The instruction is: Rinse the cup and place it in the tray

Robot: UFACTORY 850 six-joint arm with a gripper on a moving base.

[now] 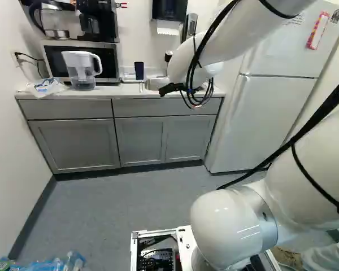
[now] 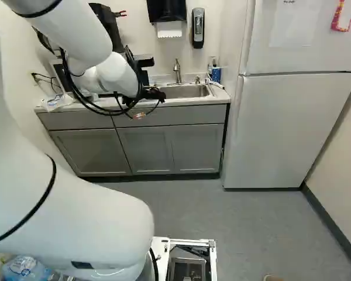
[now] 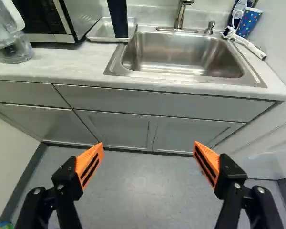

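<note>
In the left base view my gripper (image 1: 171, 88) hangs at the counter's front edge, by the sink. Seen from the wrist, the gripper (image 3: 148, 146) is open, its orange-padded fingers wide apart with nothing between them. A dark blue cup (image 3: 117, 18) stands upright at the white tray (image 3: 96, 31), apparently inside it, between microwave and sink; the left base view also shows this cup (image 1: 139, 70). Ahead of the fingers lies the steel sink (image 3: 181, 52) with its faucet (image 3: 181, 14). The cup's top is cut off in the wrist view.
A microwave (image 3: 62, 19) and a clear pitcher (image 1: 82, 70) stand on the counter (image 3: 38, 67) beside the tray. Across the sink are a blue dotted cup (image 3: 249, 22) and a white brush (image 3: 245, 43). Grey cabinets (image 1: 73, 144) front the counter; a white fridge (image 2: 286, 129) stands beside it.
</note>
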